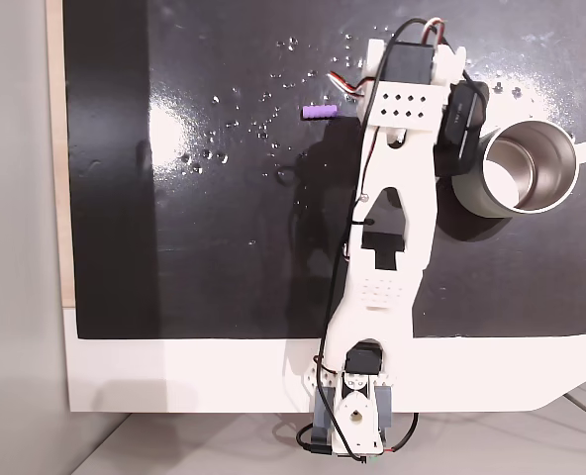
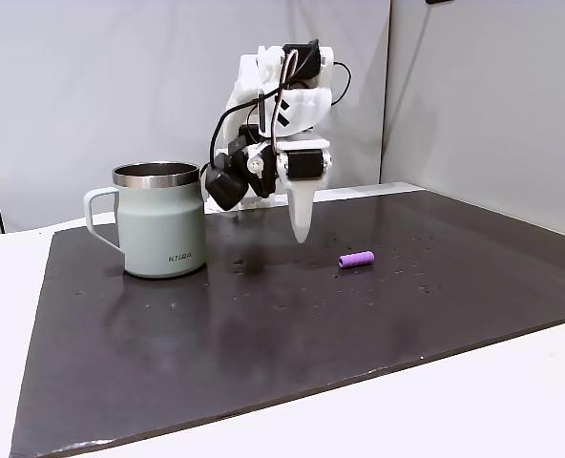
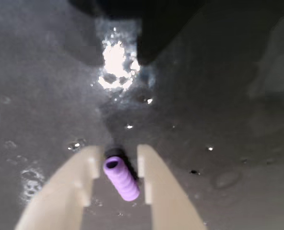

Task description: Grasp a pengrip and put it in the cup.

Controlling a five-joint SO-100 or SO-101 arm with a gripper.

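Note:
The purple ribbed pengrip [image 1: 320,112] lies on its side on the black mat [image 1: 214,257]. In a fixed view the pengrip [image 2: 356,259] rests a little to the right of my gripper [image 2: 302,234], which hangs point-down just above the mat, apart from it. Looking down in the wrist view, the pengrip [image 3: 122,179] appears in the gap between my two pale fingers [image 3: 149,182], and my gripper [image 3: 119,151] is open with nothing held. The steel cup [image 2: 158,229] stands upright left of the arm; from above the cup [image 1: 468,193] is right of the wrist, its inside bare.
Small shiny specks [image 1: 263,124] dot the mat near the pengrip. The mat lies on a white table [image 1: 174,376], with the arm's base [image 1: 352,406] at the front edge. The cup's handle [image 2: 96,215] points away from the arm. Grey walls stand behind.

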